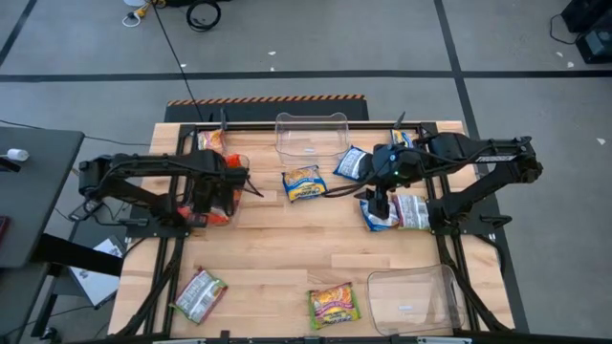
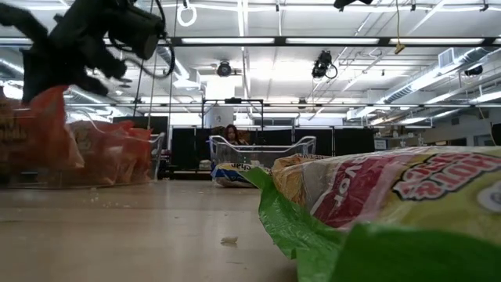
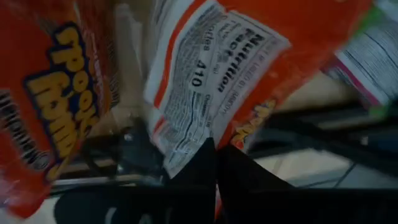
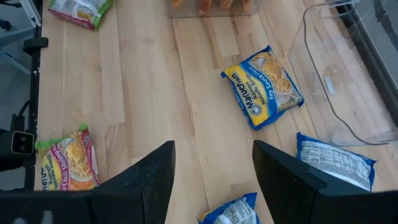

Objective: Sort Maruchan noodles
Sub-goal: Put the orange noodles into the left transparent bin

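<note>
High view gave you the wooden table [image 1: 287, 239] with most of its middle bare: open board ran from the yellow-and-blue packet [image 1: 304, 183] down to the front edge, where a yellow-green packet [image 1: 332, 306] and a silver-white packet [image 1: 199, 295] lay close to the rim. One clear tray [image 1: 311, 134] sat at the far edge, and another clear tray [image 1: 413, 298] filled the near right corner, its wall nearly at the table's edge.

Your left gripper [image 1: 239, 179] hung over the left side, above a clear bin of orange-red packets [image 1: 215, 196]. Its fingers [image 3: 208, 168] were pinched fully together on the lower edge of an orange-red packet [image 3: 217, 74], nutrition label facing the wrist camera. A second orange packet crowded beside it, so you could not see how much of the bin lay under the grip.

Your right gripper [image 1: 380, 203] hovered above a blue packet [image 1: 378, 215] near the right-hand cluster, its fingers [image 4: 149, 180] part open with nothing between them; bare wood showed in the gap.

Low view was partly blocked: the yellow-green packet filled the right foreground, and the left arm was cut off at the upper corner. A person far behind the table was too small to make out.
</note>
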`<action>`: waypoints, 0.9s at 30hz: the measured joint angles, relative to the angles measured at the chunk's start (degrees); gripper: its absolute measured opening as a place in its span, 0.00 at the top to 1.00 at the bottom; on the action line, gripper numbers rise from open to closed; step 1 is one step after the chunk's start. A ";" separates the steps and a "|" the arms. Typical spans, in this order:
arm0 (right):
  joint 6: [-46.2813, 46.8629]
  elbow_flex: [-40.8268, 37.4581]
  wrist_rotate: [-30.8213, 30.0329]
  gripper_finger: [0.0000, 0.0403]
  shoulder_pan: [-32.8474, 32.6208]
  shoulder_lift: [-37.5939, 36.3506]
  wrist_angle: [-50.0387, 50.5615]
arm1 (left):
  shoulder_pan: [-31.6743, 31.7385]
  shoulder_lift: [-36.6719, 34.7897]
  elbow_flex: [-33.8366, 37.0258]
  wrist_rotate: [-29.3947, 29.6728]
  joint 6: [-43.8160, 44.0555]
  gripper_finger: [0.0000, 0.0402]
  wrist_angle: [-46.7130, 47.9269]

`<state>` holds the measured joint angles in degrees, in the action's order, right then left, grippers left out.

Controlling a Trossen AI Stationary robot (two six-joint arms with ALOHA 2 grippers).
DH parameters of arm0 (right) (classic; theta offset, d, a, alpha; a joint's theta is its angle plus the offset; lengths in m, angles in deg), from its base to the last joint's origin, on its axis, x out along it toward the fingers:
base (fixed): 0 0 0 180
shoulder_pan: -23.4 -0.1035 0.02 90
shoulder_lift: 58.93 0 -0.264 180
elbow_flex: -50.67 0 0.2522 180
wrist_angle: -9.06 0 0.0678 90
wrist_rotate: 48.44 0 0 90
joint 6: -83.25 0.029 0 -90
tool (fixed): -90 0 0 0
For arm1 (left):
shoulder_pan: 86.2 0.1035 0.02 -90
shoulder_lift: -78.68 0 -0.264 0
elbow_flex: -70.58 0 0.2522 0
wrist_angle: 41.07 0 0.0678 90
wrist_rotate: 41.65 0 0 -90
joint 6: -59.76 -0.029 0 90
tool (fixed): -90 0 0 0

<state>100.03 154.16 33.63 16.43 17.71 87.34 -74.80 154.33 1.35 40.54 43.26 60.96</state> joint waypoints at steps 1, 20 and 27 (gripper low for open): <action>-0.21 0.00 0.01 0.45 0.30 0.00 -0.25 | 0.60 -0.14 -1.65 -0.26 -2.71 0.99 1.45; 5.73 -0.02 -0.51 0.45 4.49 0.00 -9.82 | 19.35 8.77 1.17 9.00 -24.35 0.97 -17.30; 6.20 -0.02 -2.83 0.45 4.51 0.00 -13.14 | 20.32 8.73 1.06 11.17 -23.22 0.94 -22.39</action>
<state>106.23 154.14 30.80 20.94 17.71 74.21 -54.47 163.06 2.41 51.71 20.03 38.58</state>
